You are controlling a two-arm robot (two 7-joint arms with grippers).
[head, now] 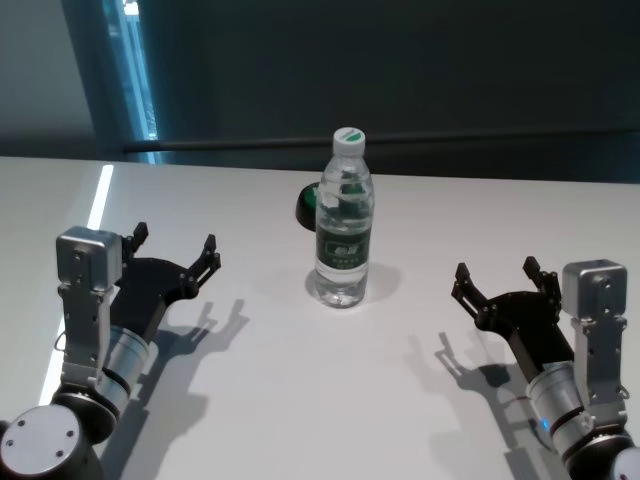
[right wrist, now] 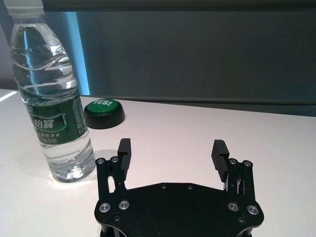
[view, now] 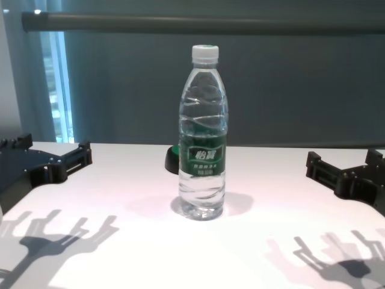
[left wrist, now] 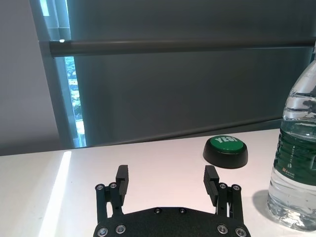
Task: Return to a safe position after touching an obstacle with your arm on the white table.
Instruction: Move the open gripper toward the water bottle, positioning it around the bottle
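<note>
The obstacle (head: 345, 220), a tall clear water bottle with a white cap and dark green label, stands upright mid-table on the white table (head: 300, 400). It also shows in the chest view as the obstacle (view: 203, 132), and in both wrist views (left wrist: 296, 148) (right wrist: 54, 103). My left gripper (head: 176, 248) hovers open and empty at the left, well apart from the bottle. On the right, my right gripper (head: 498, 275) is open and empty too, clear of the bottle. Left fingers (left wrist: 122, 180) and right fingers (right wrist: 219, 154) hold nothing.
A low black button with a green top (head: 306, 208) sits just behind the bottle, also seen as the button (left wrist: 225, 150) (right wrist: 103, 111). A dark wall with a horizontal rail (view: 198, 23) runs behind the table's far edge.
</note>
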